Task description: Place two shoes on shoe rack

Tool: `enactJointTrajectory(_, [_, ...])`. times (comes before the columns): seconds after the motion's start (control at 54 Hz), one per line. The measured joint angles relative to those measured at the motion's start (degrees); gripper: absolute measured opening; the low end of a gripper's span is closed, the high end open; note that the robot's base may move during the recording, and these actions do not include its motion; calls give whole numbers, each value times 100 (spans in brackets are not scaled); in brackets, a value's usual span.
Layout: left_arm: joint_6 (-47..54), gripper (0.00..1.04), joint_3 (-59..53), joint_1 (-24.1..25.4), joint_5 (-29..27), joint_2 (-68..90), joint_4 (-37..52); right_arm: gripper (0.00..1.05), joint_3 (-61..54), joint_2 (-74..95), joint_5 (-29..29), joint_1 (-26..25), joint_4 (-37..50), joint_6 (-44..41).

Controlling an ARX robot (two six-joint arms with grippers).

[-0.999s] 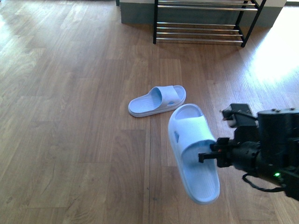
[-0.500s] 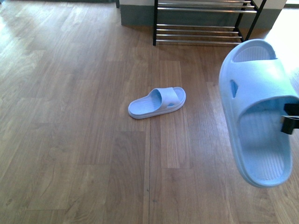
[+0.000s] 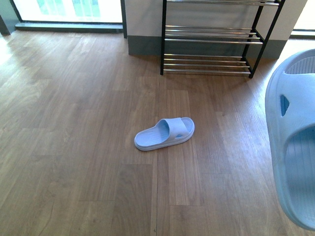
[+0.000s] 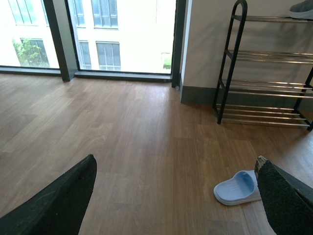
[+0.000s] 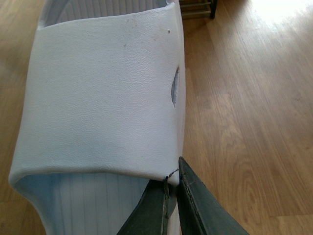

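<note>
You see the lifted sandal (image 3: pixel 293 147) in pale blue, its strap finely pebbled and almost white up close and its footbed ribbed with thin lines; the other sandal (image 3: pixel 165 133) is the same pale blue. The floor (image 3: pixel 74 147) shows you warm brown planks with darker wood grain, and the shoe rack (image 3: pixel 211 42) has a black frame, shiny silver bars and a grey shoe (image 4: pixel 302 10) on it, against a grey skirting board (image 3: pixel 145 46) and an off-white wall (image 3: pixel 142 14). The fingers (image 4: pixel 54 205) of your left gripper (image 4: pixel 176 159) are black and roughly speckled, and those of your right gripper (image 5: pixel 173 174) are dark grey-green.
</note>
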Motion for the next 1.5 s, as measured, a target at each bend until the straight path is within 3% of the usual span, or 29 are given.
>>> enactJointTrajectory(1.499, [2, 95, 0, 0, -2, 0, 0, 1, -11, -15, 0, 11, -9, 9])
